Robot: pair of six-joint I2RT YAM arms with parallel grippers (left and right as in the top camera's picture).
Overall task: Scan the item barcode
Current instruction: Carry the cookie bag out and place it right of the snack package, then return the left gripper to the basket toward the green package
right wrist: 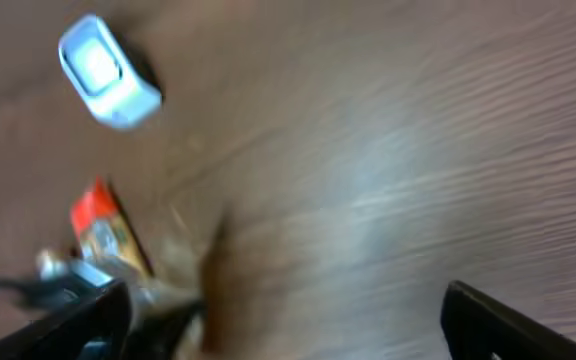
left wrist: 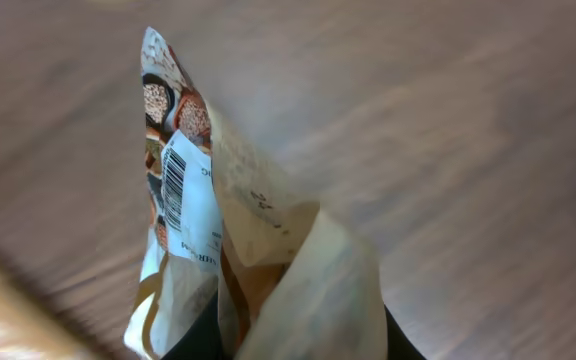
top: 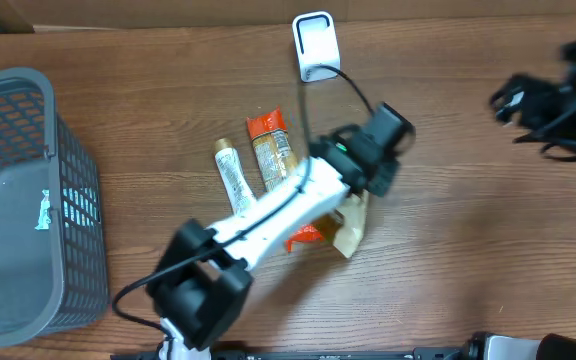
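Note:
A beige snack pouch [left wrist: 298, 270] fills the left wrist view, and my left gripper [left wrist: 288, 340] is shut on its upper end. A white label with a barcode [left wrist: 175, 190] sits on the pouch's left side. From overhead the pouch [top: 350, 228] hangs under the left gripper [top: 360, 195] at mid-table. The white scanner [top: 315, 45] stands at the back centre, and the right wrist view shows this scanner [right wrist: 108, 72] at upper left. My right gripper [top: 513, 100] is open at the far right with nothing between its fingers [right wrist: 498, 320].
A grey mesh basket [top: 68, 190] stands at the left edge. A white tube [top: 233, 175] and an orange-and-gold packet [top: 271, 150] lie left of the left arm. The packet's red end [top: 303, 238] pokes out from under it. The left arm's black cable [top: 353, 85] runs along the arm.

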